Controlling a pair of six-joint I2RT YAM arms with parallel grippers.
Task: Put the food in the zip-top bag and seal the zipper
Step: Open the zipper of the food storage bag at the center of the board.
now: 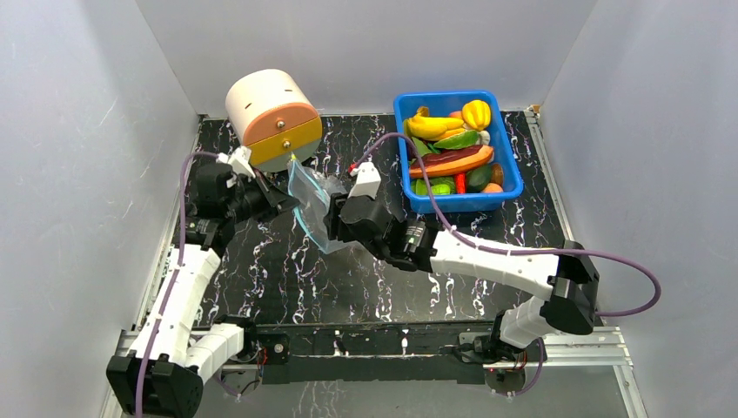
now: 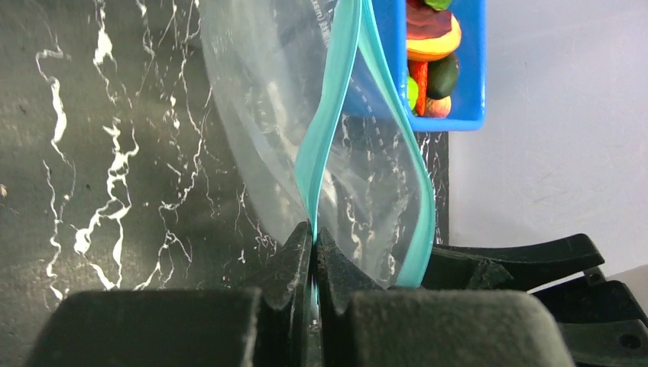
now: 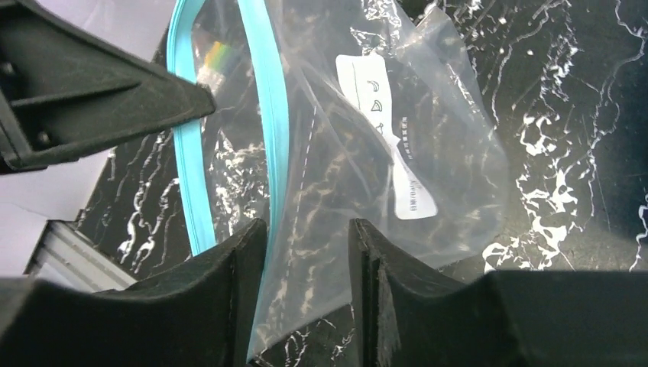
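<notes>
Left gripper (image 2: 314,243) pinching the zipper (image 2: 330,115), jaws pressed together.
Right gripper (image 3: 307,252) is sitting spread around the zip-top bag (image 3: 359,160) mid-table; food (image 1: 451,144) is lying in the blue bin (image 1: 474,203), far right.

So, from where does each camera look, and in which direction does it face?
Top external: above and behind, looking down at the table; the left arm and right arm show.
Left wrist: on the left arm, facing the blue bin past the zip-top bag; the left claw shows, shut on the zipper.
Right wrist: on the right arm, facing the bag's white label; the right claw shows, open around the bag.
Both wrist views share the zipper.
</notes>
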